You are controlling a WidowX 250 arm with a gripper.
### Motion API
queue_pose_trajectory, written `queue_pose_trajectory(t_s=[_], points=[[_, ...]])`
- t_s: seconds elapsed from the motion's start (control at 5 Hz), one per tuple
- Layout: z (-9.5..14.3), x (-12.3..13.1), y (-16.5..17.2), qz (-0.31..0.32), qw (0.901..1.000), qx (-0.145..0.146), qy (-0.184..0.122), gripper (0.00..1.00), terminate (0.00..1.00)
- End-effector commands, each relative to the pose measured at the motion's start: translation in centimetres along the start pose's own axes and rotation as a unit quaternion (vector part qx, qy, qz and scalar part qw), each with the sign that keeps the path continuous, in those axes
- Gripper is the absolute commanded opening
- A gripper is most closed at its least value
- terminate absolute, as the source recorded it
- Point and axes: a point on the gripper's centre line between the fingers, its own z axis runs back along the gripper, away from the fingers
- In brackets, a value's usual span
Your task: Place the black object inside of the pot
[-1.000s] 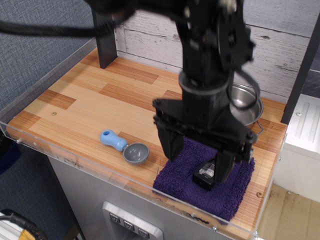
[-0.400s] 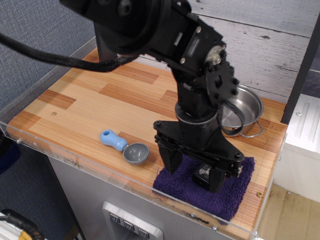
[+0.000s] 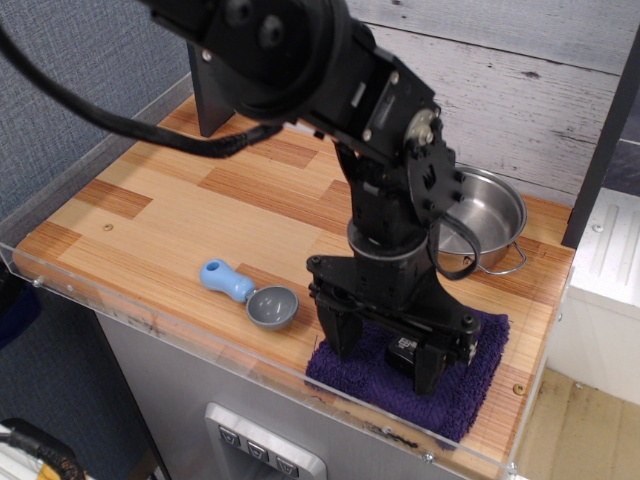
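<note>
The black object (image 3: 404, 353) lies flat on a purple towel (image 3: 380, 385) at the front right of the table; only a small part of it shows between my fingers. My gripper (image 3: 385, 352) is open and lowered onto the towel, one finger (image 3: 338, 332) left of the bottle and the other (image 3: 430, 365) right of it. The pot (image 3: 493, 215), shiny steel with a thin loop handle, stands behind the towel at the back right, partly hidden by my arm.
A scoop (image 3: 250, 293) with a blue handle and grey bowl lies left of the towel. A clear acrylic rim (image 3: 150, 325) runs along the table's front and right edges. A dark post (image 3: 213, 95) stands at the back left.
My gripper has come down from above the bottle until its fingers reach the towel on either side of it. The arm now covers less of the pot, which shows more.
</note>
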Motion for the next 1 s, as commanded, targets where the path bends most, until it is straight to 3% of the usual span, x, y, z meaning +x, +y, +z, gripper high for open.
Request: queue_pose_trajectory(t_s=[0.0, 0.2, 0.4, 0.8], points=[[-0.11, 1.00, -0.42, -0.003, 0.9998, -0.010, -0.017, 1.00, 0.00], [-0.22, 1.25, -0.63, -0.011, 0.9998, -0.004, -0.014, 1.00, 0.00], [-0.30, 0.96, -0.33, -0.001, 0.9998, -0.012, -0.018, 0.00, 0.00], [-0.39, 0.32, -0.18, 0.010, 0.9997, -0.017, -0.014, 0.00, 0.00]])
